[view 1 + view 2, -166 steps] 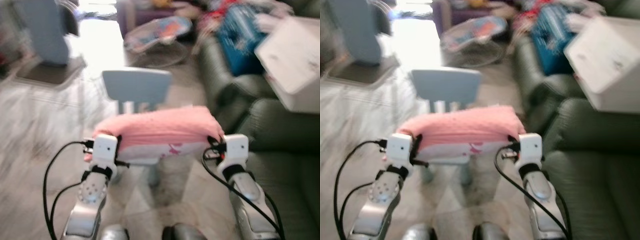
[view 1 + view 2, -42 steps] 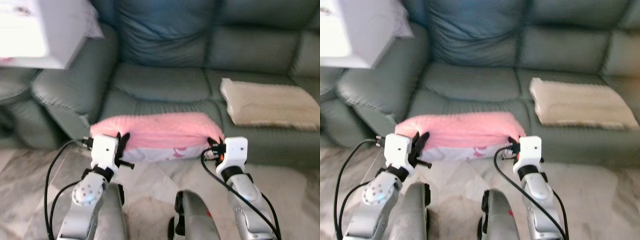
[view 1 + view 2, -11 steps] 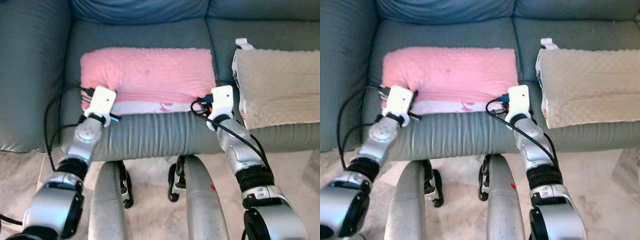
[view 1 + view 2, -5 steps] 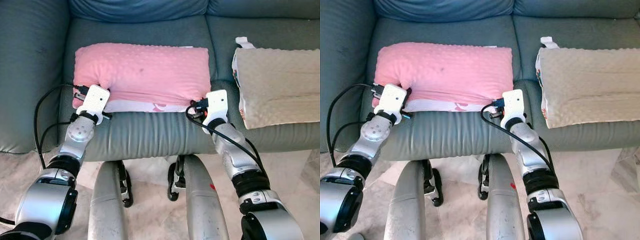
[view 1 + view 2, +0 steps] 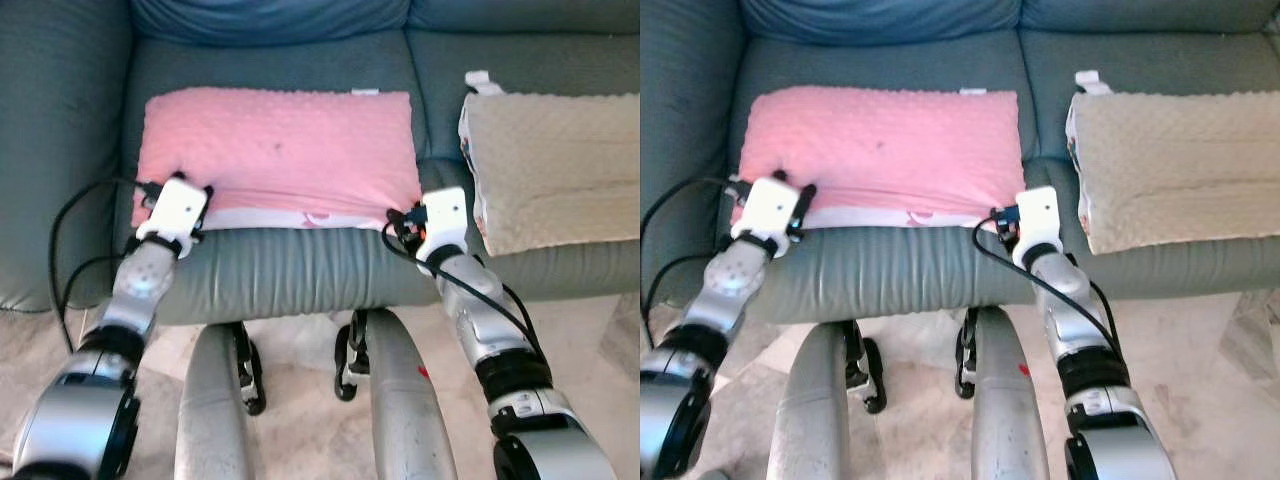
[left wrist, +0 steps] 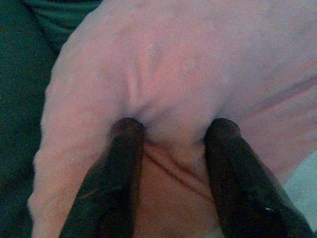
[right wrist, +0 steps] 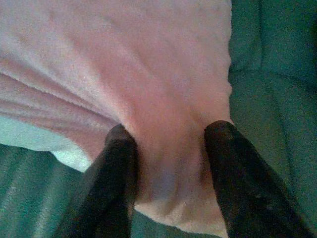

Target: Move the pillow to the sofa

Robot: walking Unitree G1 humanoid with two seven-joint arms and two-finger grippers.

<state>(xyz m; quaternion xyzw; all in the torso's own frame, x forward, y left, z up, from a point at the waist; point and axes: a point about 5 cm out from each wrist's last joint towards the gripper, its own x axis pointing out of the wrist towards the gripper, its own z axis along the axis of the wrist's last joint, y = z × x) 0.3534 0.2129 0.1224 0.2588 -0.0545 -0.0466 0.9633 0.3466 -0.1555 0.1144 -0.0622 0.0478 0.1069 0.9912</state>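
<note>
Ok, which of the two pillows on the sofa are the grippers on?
The pink pillow; the left gripper and right gripper pinch its near corners. The beige pillow lies untouched.

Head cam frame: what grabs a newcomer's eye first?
The pink pillow, lying flat on the grey-green sofa seat cushion. The left gripper and right gripper each straddle a near corner of it, fingers pressed into the fabric. Next cushion to the right holds a beige pillow.
</note>
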